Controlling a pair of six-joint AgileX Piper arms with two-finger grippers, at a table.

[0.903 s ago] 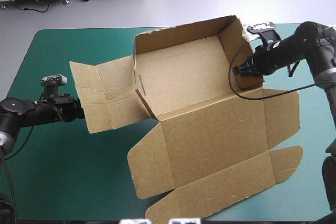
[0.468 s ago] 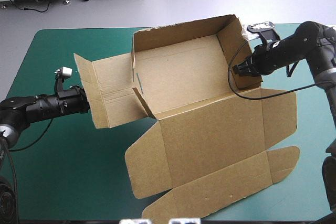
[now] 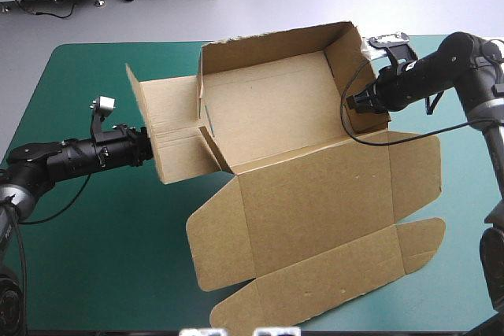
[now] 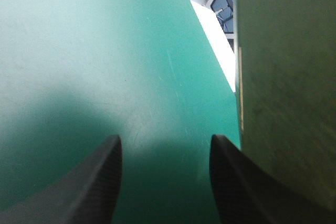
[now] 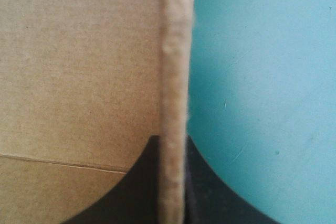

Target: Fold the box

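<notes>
Here's the right gripper pinching the right end wall of the brown box; left gripper spread wide at the side flap.

The box sits mid-table on the teal-green cover, back wall and right end wall upright, lid panels lying flat toward the near edge; right wrist view, the black fingers are all but closed, the wall's board edge between them; over on the left, the side flap is tilted up off the cover; left wrist view, both fingers stand well apart, cover showing between them, the flap's board just beside one finger.
</notes>
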